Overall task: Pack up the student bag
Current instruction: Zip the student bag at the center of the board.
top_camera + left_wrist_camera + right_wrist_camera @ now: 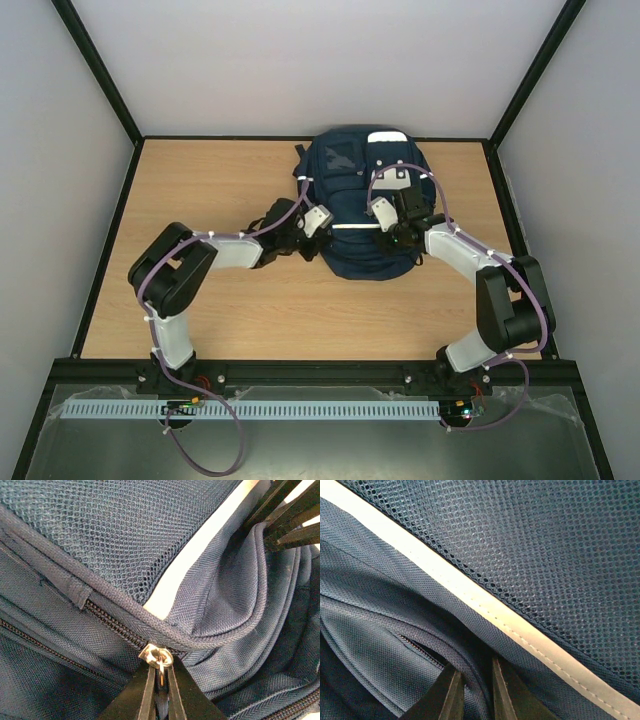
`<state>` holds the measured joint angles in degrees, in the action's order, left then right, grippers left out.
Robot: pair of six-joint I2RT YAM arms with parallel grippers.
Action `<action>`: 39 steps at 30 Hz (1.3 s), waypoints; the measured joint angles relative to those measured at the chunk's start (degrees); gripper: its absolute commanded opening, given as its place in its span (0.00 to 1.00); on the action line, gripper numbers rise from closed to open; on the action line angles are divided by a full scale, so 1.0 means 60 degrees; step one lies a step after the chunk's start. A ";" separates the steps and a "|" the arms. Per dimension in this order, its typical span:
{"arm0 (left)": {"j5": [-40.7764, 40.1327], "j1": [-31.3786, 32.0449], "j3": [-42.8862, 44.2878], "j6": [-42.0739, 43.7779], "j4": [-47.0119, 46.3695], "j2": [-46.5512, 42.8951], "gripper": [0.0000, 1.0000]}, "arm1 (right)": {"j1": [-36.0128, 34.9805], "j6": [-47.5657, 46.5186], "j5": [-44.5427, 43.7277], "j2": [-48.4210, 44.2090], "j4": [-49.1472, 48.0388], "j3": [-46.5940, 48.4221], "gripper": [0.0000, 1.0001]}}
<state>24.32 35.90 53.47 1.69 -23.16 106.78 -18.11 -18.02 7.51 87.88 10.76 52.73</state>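
The student bag (352, 190), navy with a white stripe (355, 227), lies flat at the far middle of the table. My left gripper (322, 238) is at the bag's left side. In the left wrist view it (161, 674) is shut on the pull of a metal zipper slider (156, 656), which sits on a zip under the mesh pocket (125, 530). My right gripper (398, 236) rests on the bag's right half. In the right wrist view it (477, 682) is shut on a fold of the bag's fabric (479, 670) just below the white stripe (485, 605).
The wooden table (210, 300) is bounded by a black frame and pale walls on three sides. A white patch (387, 137) shows at the bag's far end. The right gripper's black fingers (285, 515) appear at the top right of the left wrist view.
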 measured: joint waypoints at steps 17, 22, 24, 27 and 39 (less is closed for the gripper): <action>-0.1829 0.1078 0.0688 -0.0579 0.1330 0.0273 0.14 | 0.0178 -0.0004 0.0109 0.0000 0.0299 0.0000 0.15; -0.2171 0.1279 0.0561 -0.0984 0.1344 0.0146 0.24 | 0.0175 -0.0007 0.0171 0.0000 0.0295 0.0000 0.15; -0.2098 0.1279 0.0521 -0.1096 0.1341 0.0120 0.25 | 0.0175 -0.0004 0.0182 0.0000 0.0295 0.0000 0.15; -0.1836 0.1169 0.0517 -0.1246 0.1341 0.0120 0.21 | 0.0171 -0.0004 0.0193 0.0000 0.0291 0.0000 0.15; -0.1206 0.0696 0.0164 -0.1829 0.1020 0.0117 0.16 | 0.0168 -0.0004 0.0255 0.0004 0.0291 0.0000 0.15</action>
<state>17.08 40.07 54.46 -9.28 -17.04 107.48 -17.10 -18.04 9.04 87.90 12.51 52.73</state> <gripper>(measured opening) 0.124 0.151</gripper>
